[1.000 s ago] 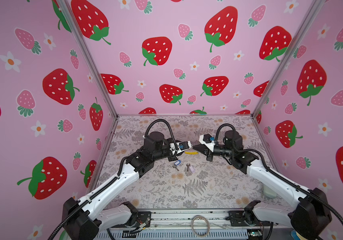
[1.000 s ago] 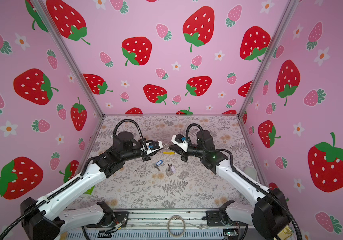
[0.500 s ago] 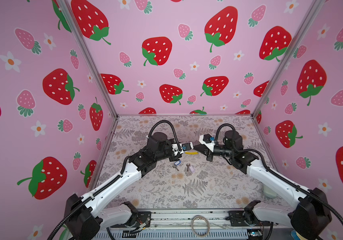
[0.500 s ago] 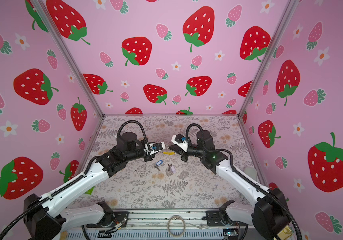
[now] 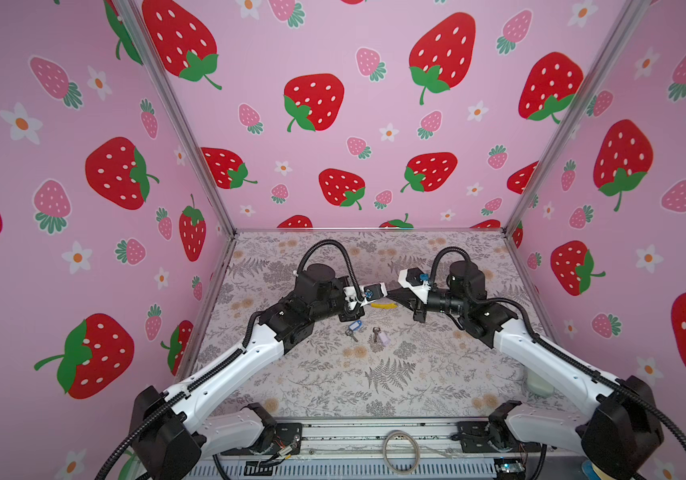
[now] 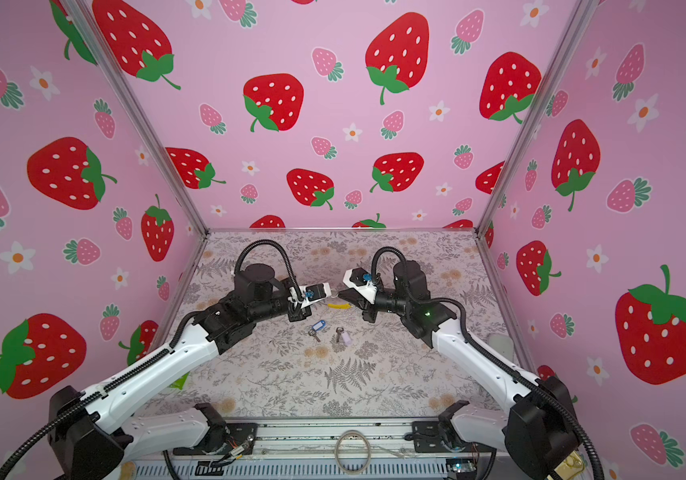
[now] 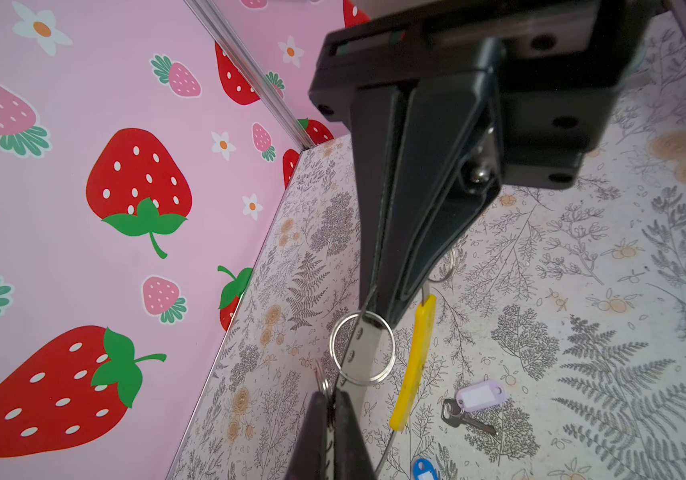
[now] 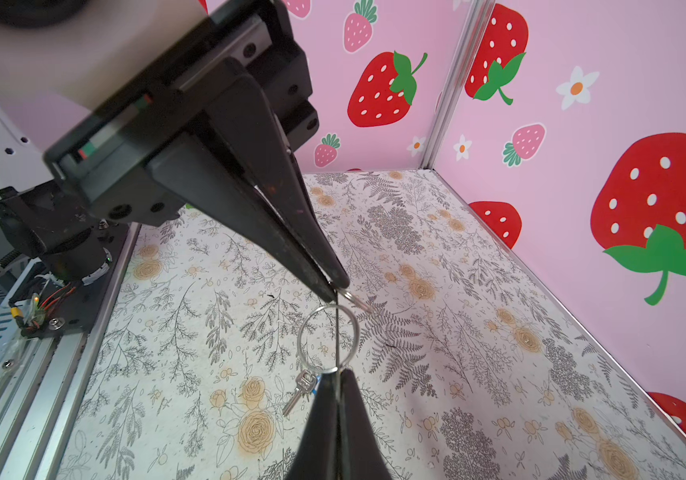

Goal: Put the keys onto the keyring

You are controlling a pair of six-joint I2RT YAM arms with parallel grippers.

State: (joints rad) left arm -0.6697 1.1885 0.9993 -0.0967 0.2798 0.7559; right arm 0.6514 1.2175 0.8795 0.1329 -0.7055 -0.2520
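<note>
Keyring (image 7: 414, 361) hangs in the air between the two claws, clear of the floral table (image 5: 333, 386). Its yellow tag (image 5: 383, 305) dangles just below their meeting tips in both top views.

On the left, the left claw (image 7: 329, 401) is pressed together on the keyring. In the left wrist view a small metal loop (image 7: 324, 380) pokes out from between its black fingertips (image 8: 335, 284). Just past those tips hangs a larger split ring (image 8: 299, 338), standing on edge between the claws (in the right wrist view a thin wire (image 8: 337, 332) runs straight across it).

On the right, the right claw (image 8: 335, 380) is pressed together too, pinching the far rim of that same split ring. The two sets of tips face each other nearly point to point, with only the ring between them.

Below the claws, two keys lie flat on the table and off the keyring. The blue-tagged key (image 5: 354, 326) is on the left claw's side. The lilac-tagged key (image 5: 379, 336) is just beside it, nearly beneath the point where the tips meet. The two are close but apart.

A plain pale hoop (image 5: 400, 451) lies on the front rail, well back from both claws, between the arm bases.
</note>
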